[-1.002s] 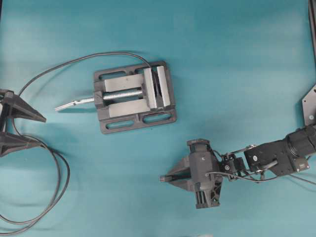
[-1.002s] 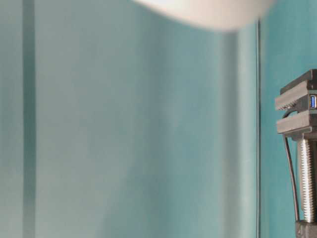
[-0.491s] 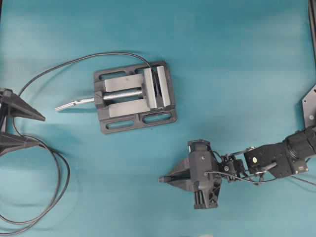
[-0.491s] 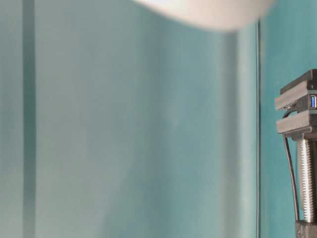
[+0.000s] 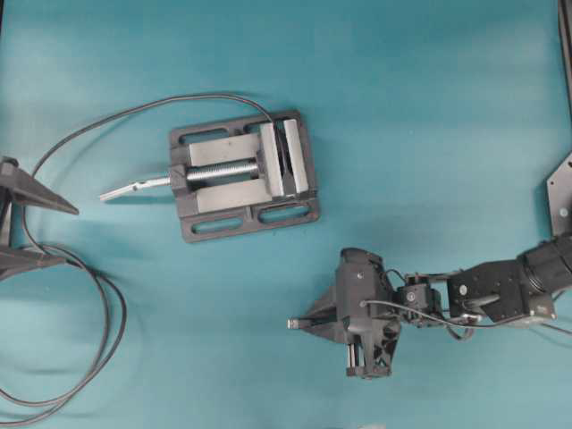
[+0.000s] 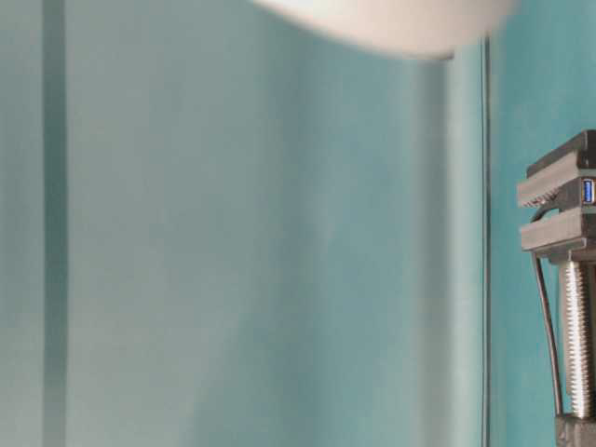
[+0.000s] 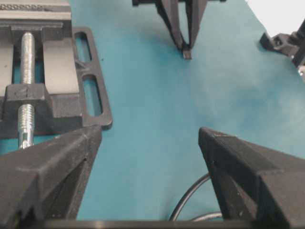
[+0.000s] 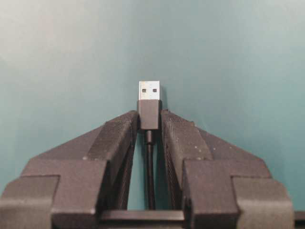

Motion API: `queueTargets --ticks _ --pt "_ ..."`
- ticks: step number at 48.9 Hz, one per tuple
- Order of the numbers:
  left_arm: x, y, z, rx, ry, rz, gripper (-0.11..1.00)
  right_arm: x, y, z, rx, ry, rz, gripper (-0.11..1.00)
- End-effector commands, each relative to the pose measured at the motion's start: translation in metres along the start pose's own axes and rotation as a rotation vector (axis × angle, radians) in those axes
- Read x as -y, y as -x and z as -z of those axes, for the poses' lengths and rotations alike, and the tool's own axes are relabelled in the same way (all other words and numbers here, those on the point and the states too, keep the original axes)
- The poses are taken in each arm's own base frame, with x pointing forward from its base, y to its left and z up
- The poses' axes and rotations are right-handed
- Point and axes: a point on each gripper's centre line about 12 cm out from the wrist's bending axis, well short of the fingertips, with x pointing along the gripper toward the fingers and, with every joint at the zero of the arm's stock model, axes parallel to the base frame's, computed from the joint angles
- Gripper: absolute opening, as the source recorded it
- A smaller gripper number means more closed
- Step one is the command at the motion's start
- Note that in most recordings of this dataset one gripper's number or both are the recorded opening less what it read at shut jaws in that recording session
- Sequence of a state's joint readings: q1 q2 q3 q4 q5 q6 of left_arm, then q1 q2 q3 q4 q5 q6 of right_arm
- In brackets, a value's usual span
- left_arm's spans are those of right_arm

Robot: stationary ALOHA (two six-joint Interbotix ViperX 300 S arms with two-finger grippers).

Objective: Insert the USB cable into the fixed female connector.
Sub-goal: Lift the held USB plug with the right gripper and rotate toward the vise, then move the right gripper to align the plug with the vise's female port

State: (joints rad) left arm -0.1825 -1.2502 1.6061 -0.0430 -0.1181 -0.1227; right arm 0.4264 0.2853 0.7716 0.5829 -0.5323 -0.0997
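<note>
Two grippers frame the scene, and going left to right the left gripper (image 5: 13,228) comes first: it sits at the table's left edge with its fingers spread wide and nothing between them, the long looping cable (image 5: 85,357) trailing past it. Next comes the vise (image 5: 243,174), lying flat near the middle with its screw running left to right; it is the only holder here, and the fixed female connector (image 6: 588,191) is clamped between its jaws, blue port showing in the table-level view. Farther right and nearer the camera-side edge, well apart from the vise, the right gripper (image 5: 299,323) is closed on the black body of the USB cable (image 8: 149,113), silvery plug sticking out past the fingertips and pointing left along the table. Judging from this, the right arm is the nearer one, and the plug's long axis must line up with the port.
</note>
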Motion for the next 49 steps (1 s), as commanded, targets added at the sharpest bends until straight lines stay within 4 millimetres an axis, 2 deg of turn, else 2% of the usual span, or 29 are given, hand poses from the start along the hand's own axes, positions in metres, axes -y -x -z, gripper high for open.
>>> queueTargets --ticks 1,14,26,49 --pt "0.001 -0.002 -0.006 0.0 -0.008 0.003 0.99 -0.004 0.006 -0.017 0.049 -0.051 0.029 0.21" --pt "0.002 -0.004 -0.006 -0.011 -0.009 0.003 0.99 0.005 0.01 -0.03 0.13 -0.137 0.273 0.21" --pt "0.002 -0.004 -0.006 -0.011 -0.009 0.003 0.99 0.005 0.011 -0.043 0.153 -0.154 0.519 0.21" --pt "0.001 -0.004 -0.005 -0.013 -0.009 0.001 0.99 0.008 0.005 -0.044 0.186 -0.317 0.976 0.21"
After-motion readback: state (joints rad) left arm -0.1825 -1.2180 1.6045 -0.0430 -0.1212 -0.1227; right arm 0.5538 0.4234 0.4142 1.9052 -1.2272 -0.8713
